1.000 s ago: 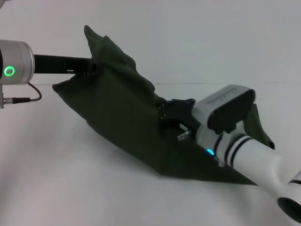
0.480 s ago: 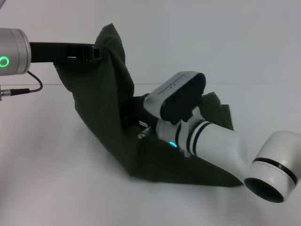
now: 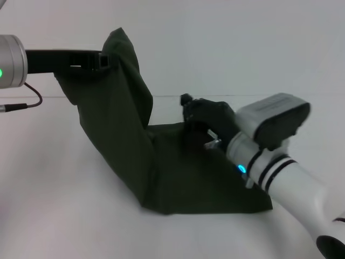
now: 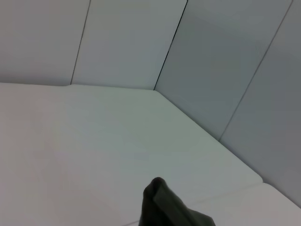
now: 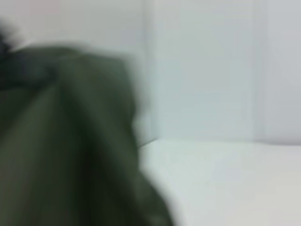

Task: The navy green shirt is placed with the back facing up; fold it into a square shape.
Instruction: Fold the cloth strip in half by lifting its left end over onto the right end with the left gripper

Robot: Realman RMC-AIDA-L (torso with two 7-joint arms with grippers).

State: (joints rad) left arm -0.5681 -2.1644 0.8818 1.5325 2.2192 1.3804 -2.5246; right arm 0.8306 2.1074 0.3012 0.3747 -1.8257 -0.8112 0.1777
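Left gripper (image 3: 105, 59) still pinches the shirt (image 3: 161, 162) up while the right gripper (image 3: 188, 105) (grip unclear) backed off, fold half-done.

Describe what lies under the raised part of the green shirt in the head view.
Under the lifted part of the navy green shirt, held up by the left claw, only bare white table shows; whatever is beneath the flat part is covered.

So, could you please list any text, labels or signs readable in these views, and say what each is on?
No legible text anywhere.
Right arm's wrist camera housing: a row of small marks along its top edge, too small to read.
Navy green shirt: plain fabric showing, no lettering.
Left arm and right arm: lit status lights only.
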